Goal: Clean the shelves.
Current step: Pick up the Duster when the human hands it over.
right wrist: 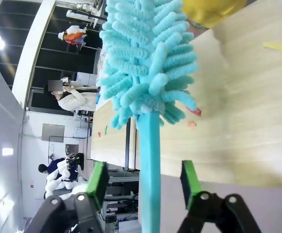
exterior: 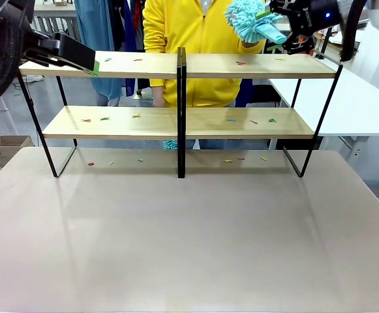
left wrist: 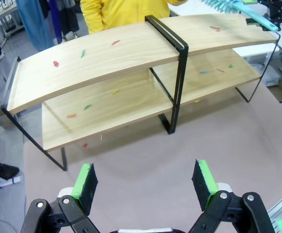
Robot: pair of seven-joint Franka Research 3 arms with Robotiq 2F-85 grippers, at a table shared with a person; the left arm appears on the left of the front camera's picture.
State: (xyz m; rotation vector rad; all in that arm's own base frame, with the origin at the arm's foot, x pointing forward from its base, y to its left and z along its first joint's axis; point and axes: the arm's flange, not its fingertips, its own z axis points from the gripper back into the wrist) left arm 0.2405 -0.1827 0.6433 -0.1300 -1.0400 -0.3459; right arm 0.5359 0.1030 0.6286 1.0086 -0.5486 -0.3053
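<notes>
The shelves (exterior: 143,64) stand across the far half of the table, two light wooden tiers on black frames, also seen in the left wrist view (left wrist: 107,63) and the right wrist view (right wrist: 257,97). Small coloured scraps (exterior: 241,63) dot both boards and the table beneath. My right gripper (exterior: 300,26) is above the top board's right end. A teal fluffy duster (exterior: 248,19) has its handle (right wrist: 149,170) between the open green fingers (right wrist: 98,179), with a gap on each side. A yellow sleeve (right wrist: 208,8) is by the duster head. My left gripper (exterior: 88,62) is open and empty at the top board's left end.
A person in a yellow jacket (exterior: 196,39) stands right behind the shelves. The brown table (exterior: 189,248) stretches toward me. A white table (exterior: 365,104) adjoins at the right, and a cardboard box (exterior: 10,147) sits on the floor at the left.
</notes>
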